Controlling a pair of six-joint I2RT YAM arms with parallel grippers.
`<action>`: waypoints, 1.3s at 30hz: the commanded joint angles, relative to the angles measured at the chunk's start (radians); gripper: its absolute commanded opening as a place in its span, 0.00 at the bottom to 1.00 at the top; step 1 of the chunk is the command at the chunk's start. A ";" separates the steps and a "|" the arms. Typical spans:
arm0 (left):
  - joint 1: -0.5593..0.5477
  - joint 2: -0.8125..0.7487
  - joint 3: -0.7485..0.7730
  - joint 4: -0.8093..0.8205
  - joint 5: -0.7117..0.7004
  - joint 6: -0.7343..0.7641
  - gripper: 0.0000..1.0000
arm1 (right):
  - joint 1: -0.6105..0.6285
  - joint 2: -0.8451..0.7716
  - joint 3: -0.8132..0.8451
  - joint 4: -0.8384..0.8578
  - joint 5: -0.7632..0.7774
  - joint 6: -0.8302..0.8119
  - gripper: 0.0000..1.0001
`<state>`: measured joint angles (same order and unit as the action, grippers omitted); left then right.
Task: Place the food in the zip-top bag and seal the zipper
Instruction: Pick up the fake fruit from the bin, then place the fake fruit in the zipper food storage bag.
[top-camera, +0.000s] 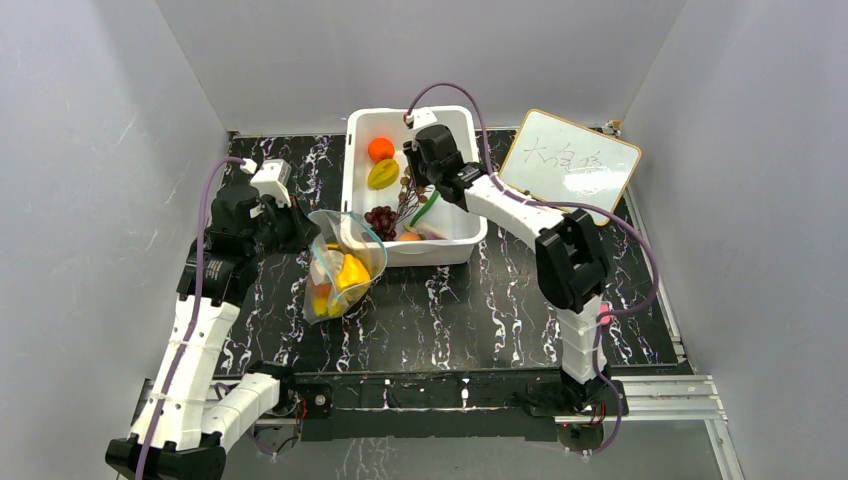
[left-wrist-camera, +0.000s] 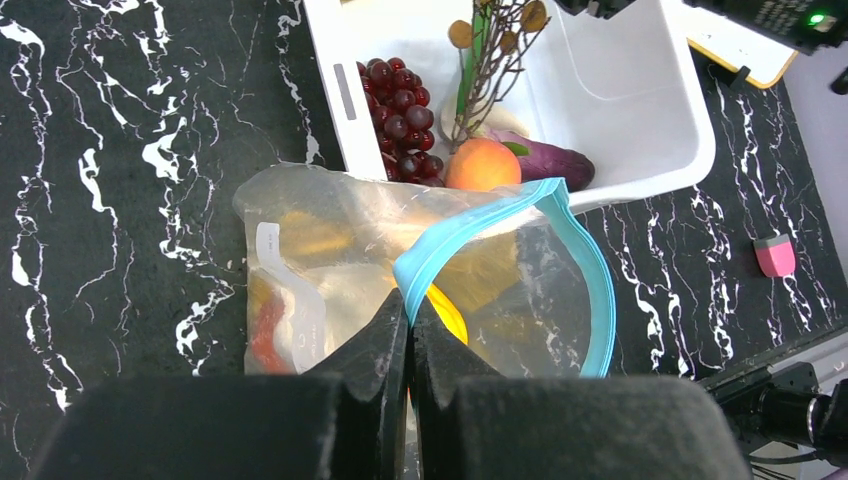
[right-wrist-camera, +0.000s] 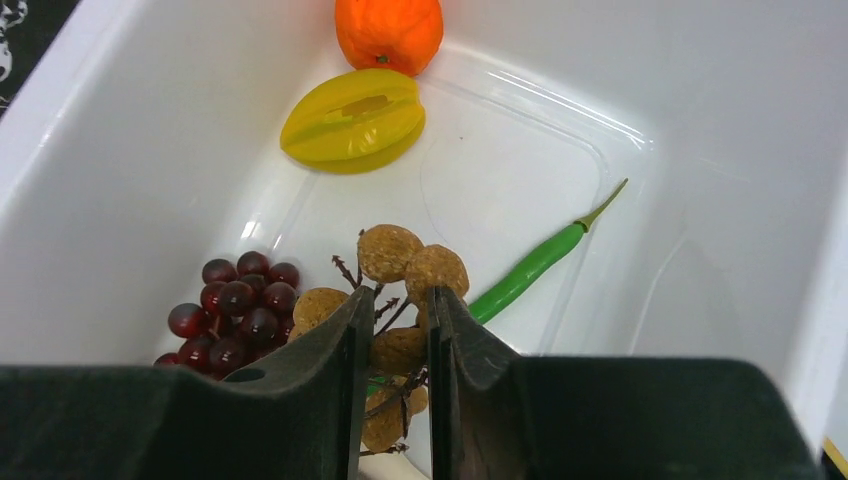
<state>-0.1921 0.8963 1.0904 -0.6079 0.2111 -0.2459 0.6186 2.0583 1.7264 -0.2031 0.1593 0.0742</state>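
The clear zip-top bag (left-wrist-camera: 330, 250) lies on the black marbled table beside the white tub, with yellow and orange-red food showing through it. My left gripper (left-wrist-camera: 411, 305) is shut on its teal-blue zipper (left-wrist-camera: 590, 270), holding the mouth up in a loop. Seen from above, the bag (top-camera: 345, 270) sits just right of the left gripper (top-camera: 300, 228). My right gripper (right-wrist-camera: 392, 300) is down inside the tub (right-wrist-camera: 700, 150), its fingers pinched on a twiggy bunch of brown round fruits (right-wrist-camera: 410, 265). Around it lie dark red grapes (right-wrist-camera: 235, 310), a yellow starfruit (right-wrist-camera: 352, 120), an orange (right-wrist-camera: 388, 30) and a green pod (right-wrist-camera: 530, 268).
The tub (top-camera: 440, 250) stands at the back centre, its near wall touching the bag. A peach-coloured fruit (left-wrist-camera: 482, 165) and a purple piece (left-wrist-camera: 550, 162) rest in its near corner. A small whiteboard (top-camera: 570, 160) leans at the back right. A pink eraser (left-wrist-camera: 775, 255) lies on the table.
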 joint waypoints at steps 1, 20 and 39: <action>-0.004 0.004 0.046 0.030 0.042 -0.014 0.00 | -0.007 -0.142 -0.034 0.077 0.012 0.006 0.14; -0.004 0.003 0.027 0.099 0.116 -0.120 0.00 | 0.028 -0.501 -0.189 0.181 -0.055 0.022 0.08; -0.004 0.023 0.049 0.121 0.178 -0.192 0.00 | 0.269 -0.763 -0.470 0.470 -0.285 -0.155 0.04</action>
<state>-0.1921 0.9348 1.0996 -0.5316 0.3408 -0.4103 0.8192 1.3537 1.2861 0.0799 -0.1085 0.0338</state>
